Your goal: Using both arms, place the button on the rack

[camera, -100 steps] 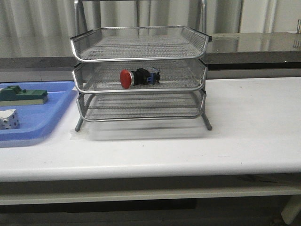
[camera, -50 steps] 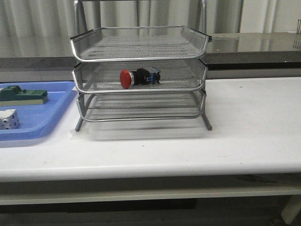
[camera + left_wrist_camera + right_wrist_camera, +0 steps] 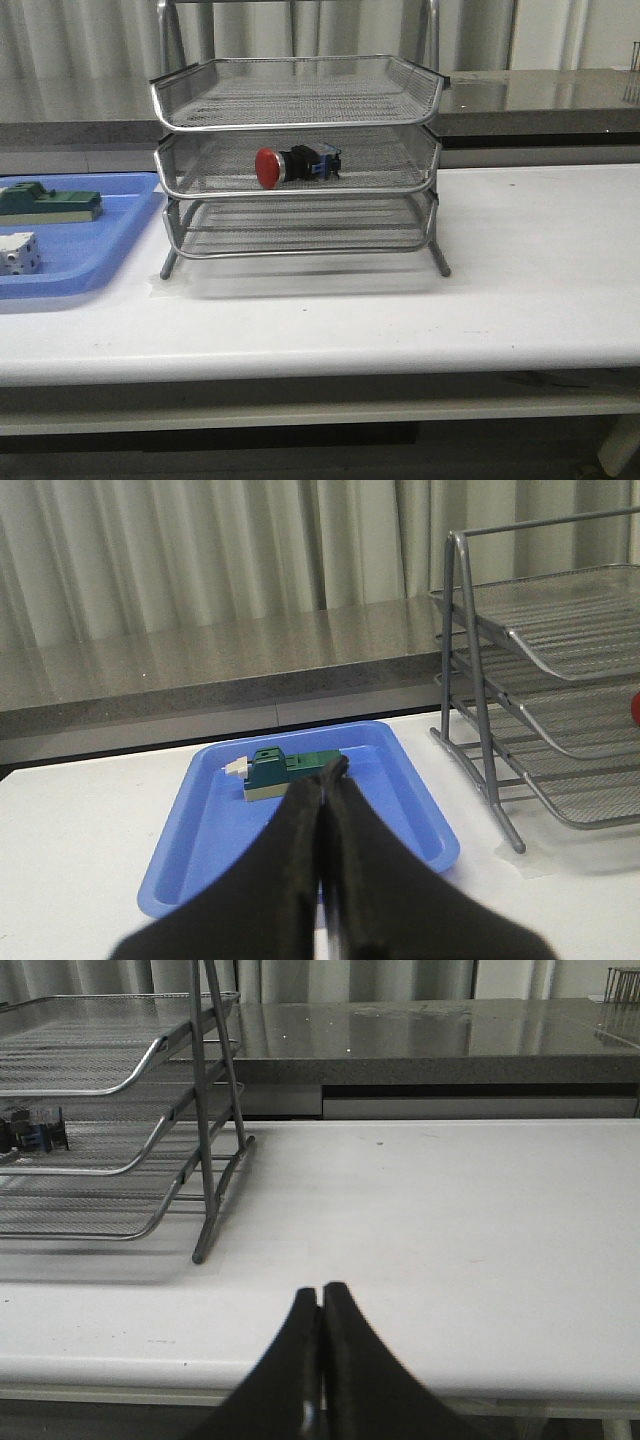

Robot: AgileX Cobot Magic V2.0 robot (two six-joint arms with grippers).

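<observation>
While your button (image 3: 292,165) lies on its side in the middle tier of the rack (image 3: 296,160) — red head toward the blue tray (image 3: 95,250) — both claws sit away from it. Your left gripper (image 3: 328,775) is pinched closed with nothing in it; your right gripper (image 3: 321,1295) likewise, above bare table (image 3: 520,270).

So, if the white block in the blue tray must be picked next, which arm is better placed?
Probably the left: its gripper is held level in front of the blue tray; the right gripper is beyond the rack.
</observation>
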